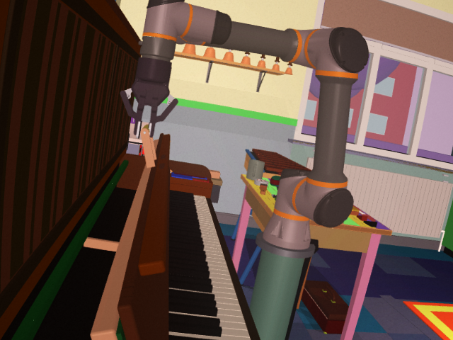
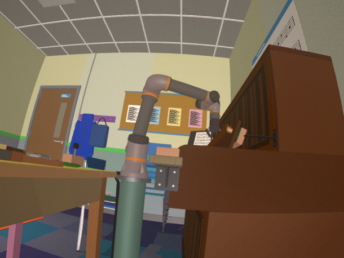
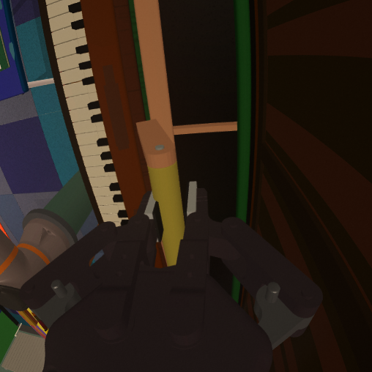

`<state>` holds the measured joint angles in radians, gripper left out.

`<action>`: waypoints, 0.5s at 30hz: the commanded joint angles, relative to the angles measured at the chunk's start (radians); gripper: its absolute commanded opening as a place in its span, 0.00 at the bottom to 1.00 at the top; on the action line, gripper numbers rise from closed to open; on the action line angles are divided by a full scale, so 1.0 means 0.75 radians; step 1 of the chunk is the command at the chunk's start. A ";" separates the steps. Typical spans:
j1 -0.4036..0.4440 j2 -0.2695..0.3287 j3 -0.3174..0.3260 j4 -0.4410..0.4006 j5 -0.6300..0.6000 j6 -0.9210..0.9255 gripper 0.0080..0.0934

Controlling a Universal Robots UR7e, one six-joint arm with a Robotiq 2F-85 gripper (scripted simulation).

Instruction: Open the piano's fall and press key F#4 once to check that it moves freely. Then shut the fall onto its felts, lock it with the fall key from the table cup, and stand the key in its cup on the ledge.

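The piano's fall (image 1: 146, 234) stands raised, tilted back over the open keyboard (image 1: 205, 263). A tan prop stick (image 1: 148, 149) with a yellow-green handle (image 3: 171, 208) rises at the fall's far end. My gripper (image 1: 145, 129) is right above it, and its fingers are open around the yellow handle (image 1: 145, 128). From the far side the gripper (image 2: 212, 134) sits at the fall's upper edge. The fall key is too small to make out.
Behind the fall is the piano's dark slatted front (image 1: 55, 120), with a green felt strip (image 1: 66, 263) below it. A sheet of music (image 2: 200, 138) stands near the gripper. A cluttered table (image 1: 314, 216) stands to the right of the arm's pedestal (image 1: 278, 289).
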<state>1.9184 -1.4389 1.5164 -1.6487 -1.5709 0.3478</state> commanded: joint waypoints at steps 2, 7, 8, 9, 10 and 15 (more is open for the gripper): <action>0.000 -0.001 -0.001 0.001 0.000 0.000 0.21; 0.000 -0.001 -0.001 0.001 0.000 0.000 0.32; 0.000 -0.001 -0.001 0.001 0.000 0.000 0.35; 0.000 -0.001 -0.001 0.001 0.000 0.000 0.37; 0.000 -0.001 -0.001 0.001 0.000 0.000 0.39; 0.000 -0.001 -0.001 0.001 0.000 0.000 0.47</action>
<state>1.9186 -1.4391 1.5165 -1.6478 -1.5708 0.3478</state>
